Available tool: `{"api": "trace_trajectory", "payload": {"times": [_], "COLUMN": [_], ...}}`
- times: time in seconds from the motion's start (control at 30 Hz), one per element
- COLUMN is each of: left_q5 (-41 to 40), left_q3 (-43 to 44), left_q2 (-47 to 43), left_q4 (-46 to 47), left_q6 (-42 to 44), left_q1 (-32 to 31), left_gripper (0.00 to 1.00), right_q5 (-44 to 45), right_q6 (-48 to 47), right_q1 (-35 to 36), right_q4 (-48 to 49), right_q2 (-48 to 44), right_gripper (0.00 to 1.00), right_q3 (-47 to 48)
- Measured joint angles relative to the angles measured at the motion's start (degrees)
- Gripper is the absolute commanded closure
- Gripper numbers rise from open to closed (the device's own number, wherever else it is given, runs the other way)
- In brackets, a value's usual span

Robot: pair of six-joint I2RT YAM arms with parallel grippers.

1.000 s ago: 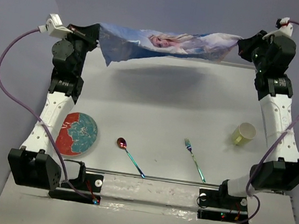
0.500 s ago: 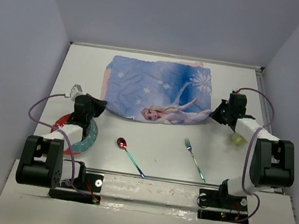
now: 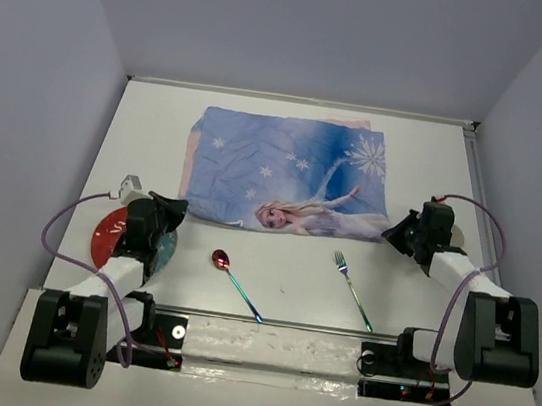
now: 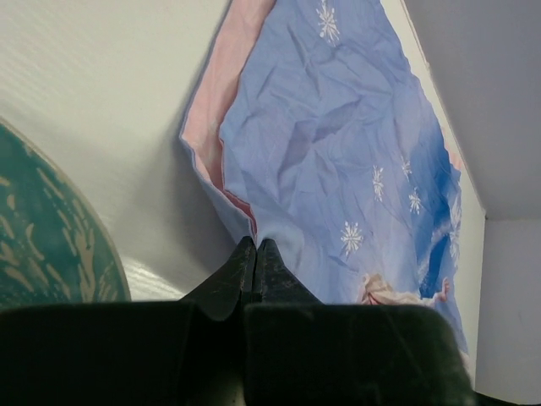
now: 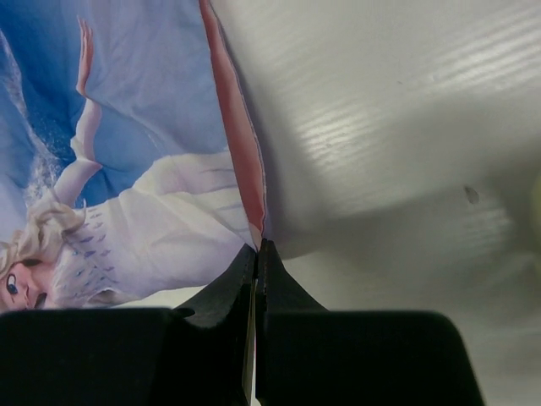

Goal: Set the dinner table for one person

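Pinching the placemat (image 3: 286,170) by its near corners, left claw (image 4: 256,247) and right claw (image 5: 257,249) are clamped on it; the counter (image 3: 292,267) spreads beneath them, spoon (image 3: 221,259) and fork (image 3: 341,262) between.

Even, diffuse overhead light; exposure sound; wrist views dark and soft along the near edge.

Overhead view: the dinner table (image 3: 284,255) reads bright and flat, with faint soft shadows beside the arms and a small glint on the spoon (image 3: 236,284). Left wrist view: the left gripper (image 4: 256,248) is an underexposed, blurred black mass. A pale glare patch lies beside the plate (image 4: 51,254), and the placemat (image 4: 338,144) creases are sharp. Right wrist view: the right gripper (image 5: 256,252) is equally dark. A broad soft shadow crosses the tabletop at right, with banded sheen beyond.
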Motion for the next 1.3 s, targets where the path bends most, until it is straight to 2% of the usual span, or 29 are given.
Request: {"api": "trace_trajectory", "payload": {"times": [0.23, 0.5, 0.57, 0.7, 0.73, 0.77, 0.8, 0.83, 0.87, 0.9, 0.97, 1.0, 1.13, 1.2, 1.3], "left_q5": [-0.1, 0.0, 0.1, 0.5, 0.5, 0.5, 0.5, 0.5, 0.5, 0.5, 0.5, 0.5, 0.6, 0.7, 1.0], "left_q3": [-3.3, -3.5, -3.9, -4.9, -5.1, -5.2, -5.2, -5.2, -5.2, -5.2, -5.2, -5.2, -5.1, -4.3, -1.1], "left_q2": [-6.4, -7.4, -7.6, -9.0, -9.8, -10.6, -11.4, -12.1, -13.2, -14.3, -16.8, -18.8, -23.4, -25.2, -27.1], "left_q4": [-3.6, -6.9, -7.3, -8.9, -9.3, -9.9, -10.2, -10.3, -10.7, -11.1, -11.9, -12.6, -14.5, -16.3, -19.2], "left_q6": [0.6, 0.6, 0.6, 0.6, 0.5, 0.4, 0.4, 0.4, 0.3, 0.1, -0.1, -0.1, 0.1, 0.6, 1.6], "left_q1": [0.2, 0.2, 0.3, 0.3, 0.3, 0.3, 0.3, 0.3, 0.3, 0.3, 0.3, 0.3, 0.4, 0.4, 0.4], "left_gripper": [1.00, 1.00, 1.00, 0.87, 0.83, 0.73, 0.68, 0.64, 0.55, 0.51, 0.43, 0.41, 0.34, 0.31, 0.30], "right_q5": [0.4, 1.1, 1.6, 2.1, 2.1, 2.1, 2.2, 2.2, 2.2, 2.0, 1.3, 0.9, -1.6, -2.6, -4.0], "right_q6": [1.7, 2.3, 2.5, 2.5, 2.5, 2.5, 2.4, 2.3, 2.1, 1.8, 1.4, 1.2, 0.4, 0.1, -0.2], "right_q1": [-1.4, -1.3, -1.3, -1.3, -1.3, -1.3, -1.4, -1.3, -1.3, -1.4, -1.4, -1.4, -1.5, -1.6, -1.6], "right_q4": [-0.5, -0.7, -1.3, -2.6, -2.7, -2.8, -3.1, -3.3, -3.6, -3.9, -4.3, -4.5, -6.1, -7.0, -7.8], "right_q2": [-7.7, -8.5, -9.6, -13.1, -13.8, -14.1, -14.4, -14.5, -14.5, -14.5, -14.5, -14.5, -14.6, -15.1, -16.5], "right_gripper": [1.00, 0.99, 0.96, 0.87, 0.81, 0.78, 0.75, 0.66, 0.61, 0.56, 0.51, 0.44, 0.39, 0.31, 0.30], "right_q3": [-3.7, -5.9, -6.3, -6.3, -6.3, -6.3, -6.3, -6.3, -6.3, -6.2, -6.1, -6.0, -4.0, -2.7, -0.5]}}
